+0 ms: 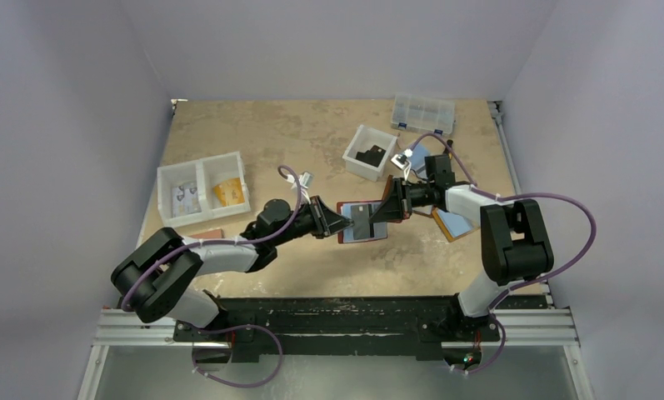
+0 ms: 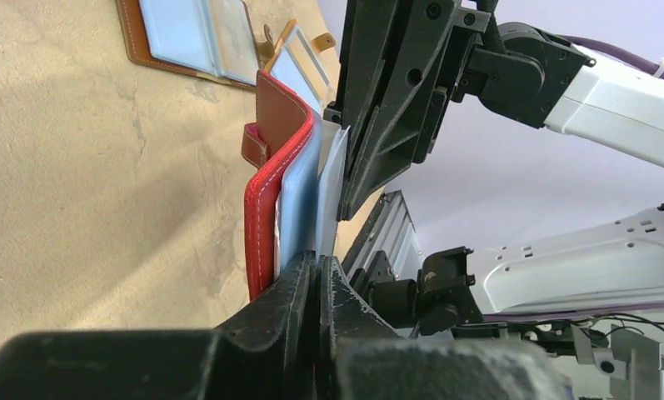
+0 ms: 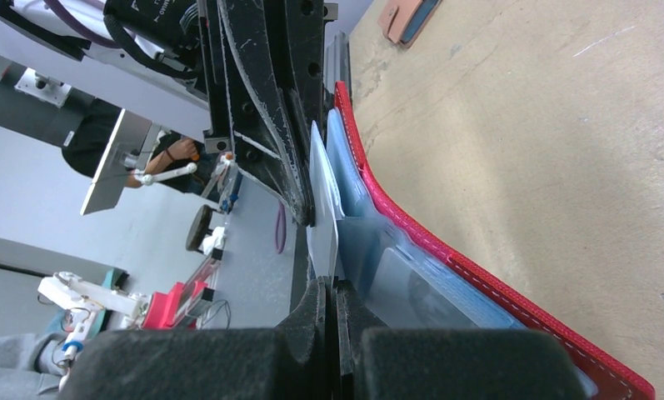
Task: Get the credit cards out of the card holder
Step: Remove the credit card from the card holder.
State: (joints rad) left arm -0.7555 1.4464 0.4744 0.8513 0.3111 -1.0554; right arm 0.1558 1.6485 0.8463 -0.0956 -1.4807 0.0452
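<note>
Tan table point(image 1: 312, 133); dark red card holder point(image 2: 262, 208) held open, blue sleeves point(image 2: 299, 208) showing. Left end effector point(image 2: 318, 279) and right end effector point(image 3: 332, 287) both clenched on its pale inner leaf point(image 2: 330, 187).

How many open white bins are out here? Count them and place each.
2. A two-compartment white bin sits far left; a smaller white bin sits back centre. More could be hidden.

card holder point(image 1: 371, 234) between left gripper point(image 1: 342, 223) and right gripper point(image 1: 386, 210)
</note>
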